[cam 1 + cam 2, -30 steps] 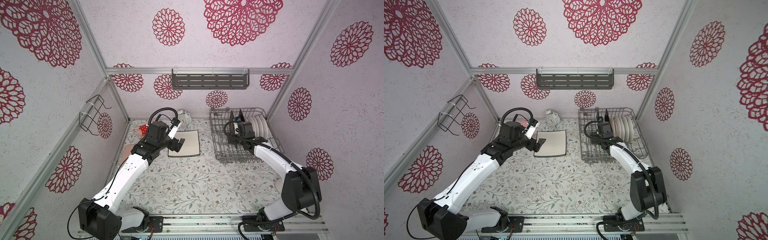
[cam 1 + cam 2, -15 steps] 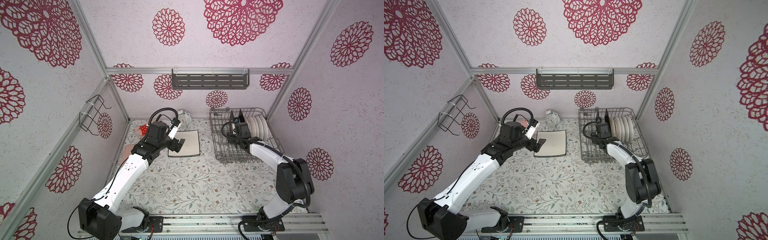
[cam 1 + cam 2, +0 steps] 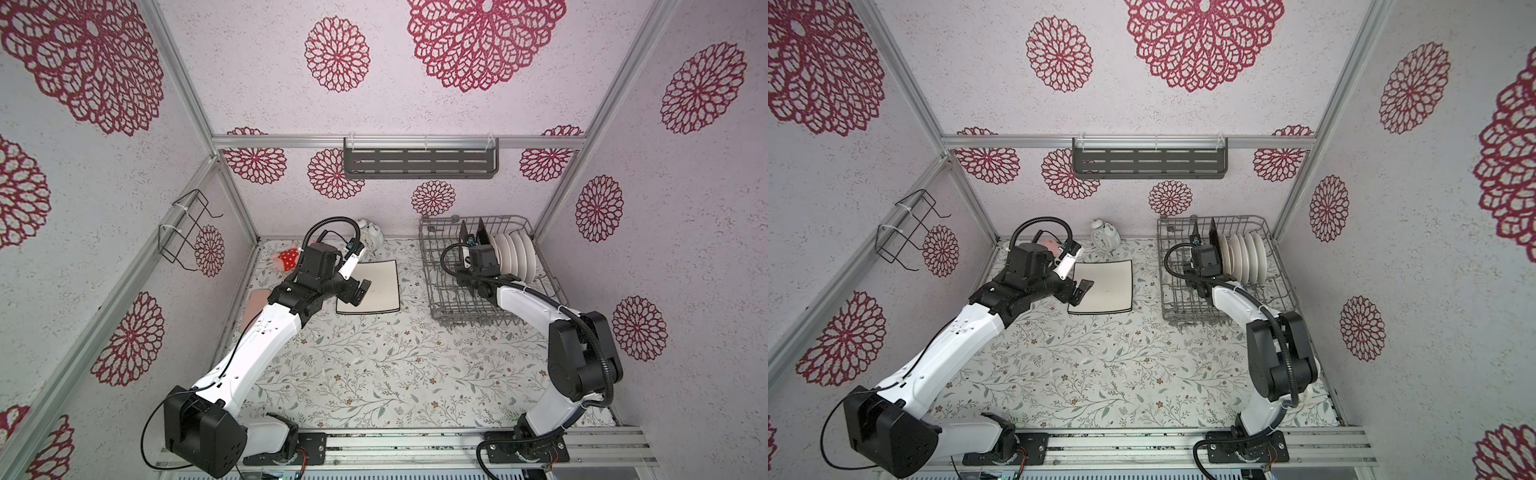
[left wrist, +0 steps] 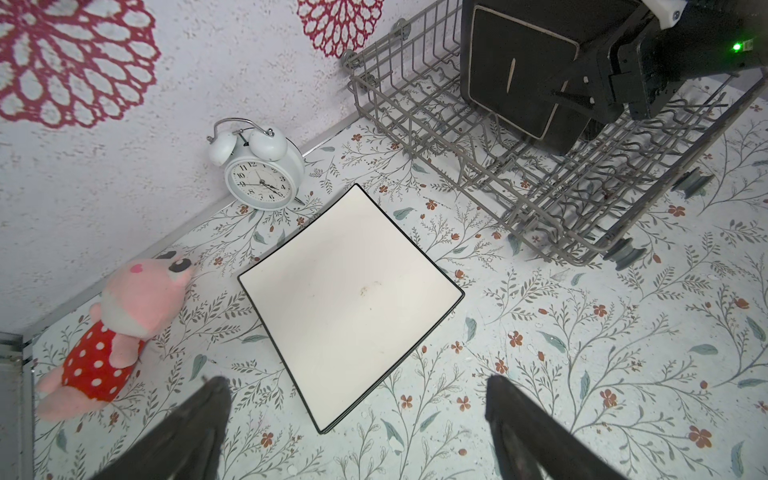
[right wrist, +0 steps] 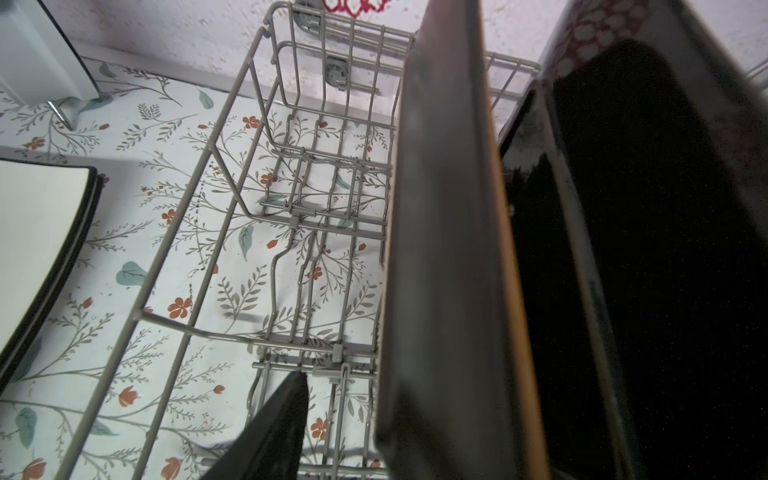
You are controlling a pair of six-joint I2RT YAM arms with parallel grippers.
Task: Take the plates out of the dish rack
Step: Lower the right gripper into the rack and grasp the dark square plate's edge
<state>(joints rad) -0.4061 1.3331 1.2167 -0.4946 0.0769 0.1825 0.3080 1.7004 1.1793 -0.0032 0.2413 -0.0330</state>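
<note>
The right gripper (image 4: 573, 91) straddled a black-backed plate (image 4: 515, 70), one finger short of it.
A skewed pinch risked knocking the neighbouring plate (image 3: 482, 232) or snagging dish rack (image 3: 440, 307) tines; the left gripper (image 4: 355, 382) hung spread.

Two black-backed square plates (image 3: 481, 235), about five round plates (image 3: 513, 253), at least one white square plate (image 3: 380, 286), one clock (image 3: 1105, 237), one plush toy (image 4: 120, 328).

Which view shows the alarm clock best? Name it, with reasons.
Left wrist view: the alarm clock is close and whole, dial and both bells clear. Both top views show it small by the back wall, in a top view partly behind the left arm's cable. Right wrist view: likely its cropped white edge.
</note>
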